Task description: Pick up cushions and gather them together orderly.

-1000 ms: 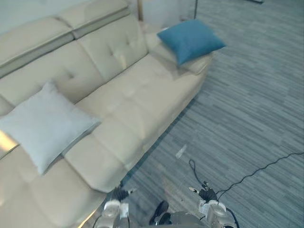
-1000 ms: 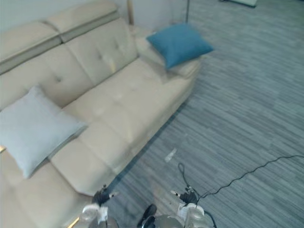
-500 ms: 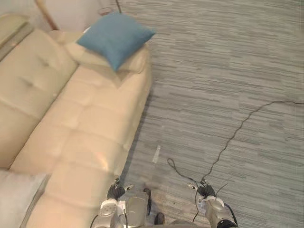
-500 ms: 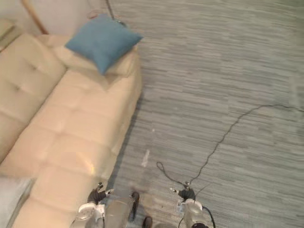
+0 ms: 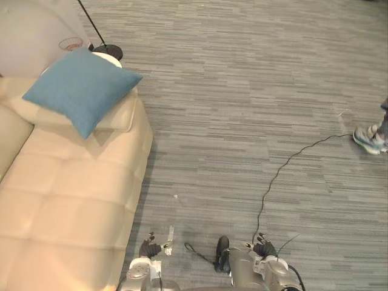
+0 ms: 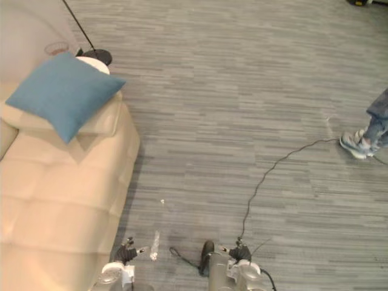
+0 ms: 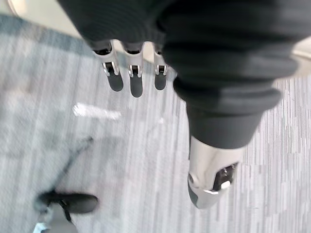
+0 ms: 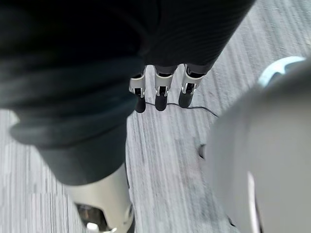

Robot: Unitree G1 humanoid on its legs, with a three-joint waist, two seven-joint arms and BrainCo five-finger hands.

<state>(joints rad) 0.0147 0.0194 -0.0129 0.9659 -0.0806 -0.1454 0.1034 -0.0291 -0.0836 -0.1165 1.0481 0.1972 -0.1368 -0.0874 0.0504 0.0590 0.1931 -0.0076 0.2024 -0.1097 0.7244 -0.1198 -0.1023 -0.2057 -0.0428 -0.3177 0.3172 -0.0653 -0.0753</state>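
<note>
A blue cushion [image 5: 82,91] lies tilted on the cream sofa's armrest [image 5: 124,115] at the upper left. Both hands hang low at the bottom edge, over the grey carpet and far from the cushion. My left hand [image 5: 148,248] is beside the sofa's front edge, its fingers [image 7: 130,80] straight and holding nothing. My right hand [image 5: 264,248] hangs further right, its fingers [image 8: 160,92] also straight and empty.
The cream sofa [image 5: 66,194] fills the left side. A lamp's round base [image 5: 107,53] and pole stand behind the armrest. A person's shoe [image 5: 370,138] and leg [image 6: 377,115] are at the right edge. A small white scrap [image 5: 170,233] lies on the carpet.
The camera has swung to the right: the sofa and blue cushion slid left, the pale grey cushion left the picture, and a person's shoe came in. Both hands still hang empty.
</note>
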